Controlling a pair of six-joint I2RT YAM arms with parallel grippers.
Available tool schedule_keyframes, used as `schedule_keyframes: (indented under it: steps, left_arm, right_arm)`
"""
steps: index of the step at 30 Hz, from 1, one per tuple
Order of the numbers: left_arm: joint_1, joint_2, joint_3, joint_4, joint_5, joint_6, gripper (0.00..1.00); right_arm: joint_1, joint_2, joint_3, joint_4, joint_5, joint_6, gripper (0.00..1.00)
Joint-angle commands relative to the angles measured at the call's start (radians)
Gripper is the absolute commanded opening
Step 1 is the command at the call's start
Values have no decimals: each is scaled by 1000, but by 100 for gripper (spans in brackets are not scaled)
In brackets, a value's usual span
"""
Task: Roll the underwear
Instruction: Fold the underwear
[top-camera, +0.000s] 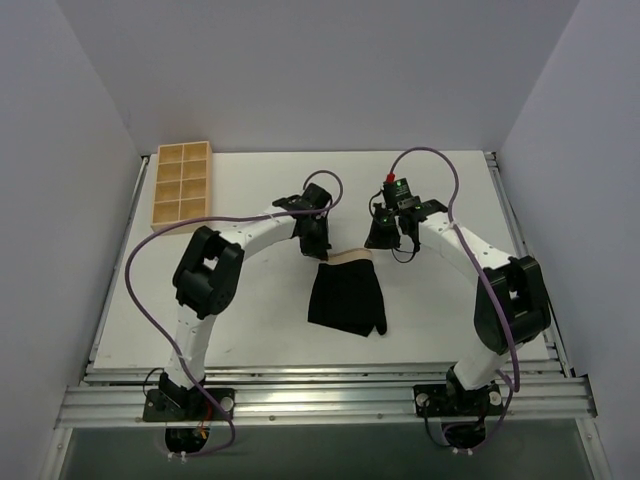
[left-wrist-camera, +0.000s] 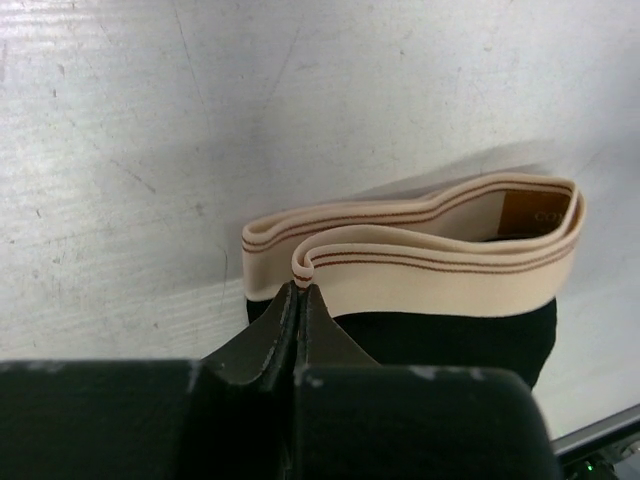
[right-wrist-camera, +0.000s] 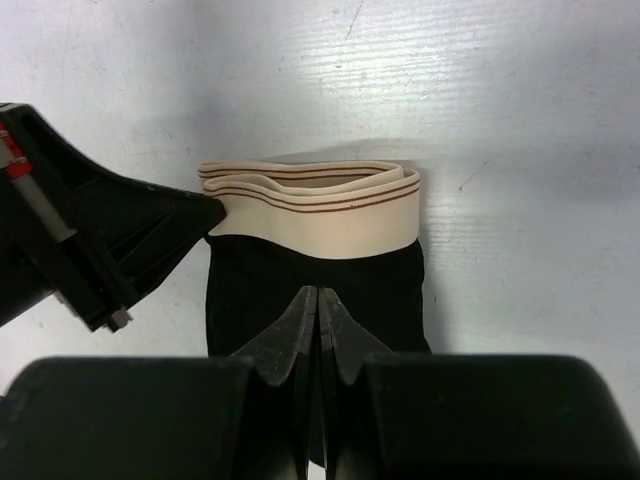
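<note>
The underwear (top-camera: 347, 297) lies flat on the white table, black fabric toward the arms and its beige waistband (top-camera: 350, 257) at the far end. My left gripper (top-camera: 318, 250) sits at the waistband's left end. In the left wrist view that gripper (left-wrist-camera: 301, 288) is shut on a pinched fold of the waistband (left-wrist-camera: 450, 265). My right gripper (top-camera: 383, 238) is by the waistband's right end. In the right wrist view it (right-wrist-camera: 318, 292) is shut over the black fabric (right-wrist-camera: 250, 290), with nothing seen between its jaws. The left gripper's fingers (right-wrist-camera: 190, 220) touch the waistband (right-wrist-camera: 320, 215) there.
A tan wooden compartment tray (top-camera: 181, 185) stands at the table's far left corner. White walls close in the table on the left, back and right. A metal rail (top-camera: 320, 395) runs along the near edge by the arm bases.
</note>
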Motion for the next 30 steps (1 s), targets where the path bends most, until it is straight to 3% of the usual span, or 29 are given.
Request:
schedule_keyframes:
  steps: [1,10,30]
  left_arm:
    - [14,-103,-33,51,37,11,2]
    - [42,-98,-117,118,103,26,2]
    - [70,-139,-208,184,104,38,2]
  right_arm:
    - [-3,-42,-28,4,-8,4,0]
    - [-3,-8,-33,47,3,16,1]
    - [36,270,11,139,26,7,0]
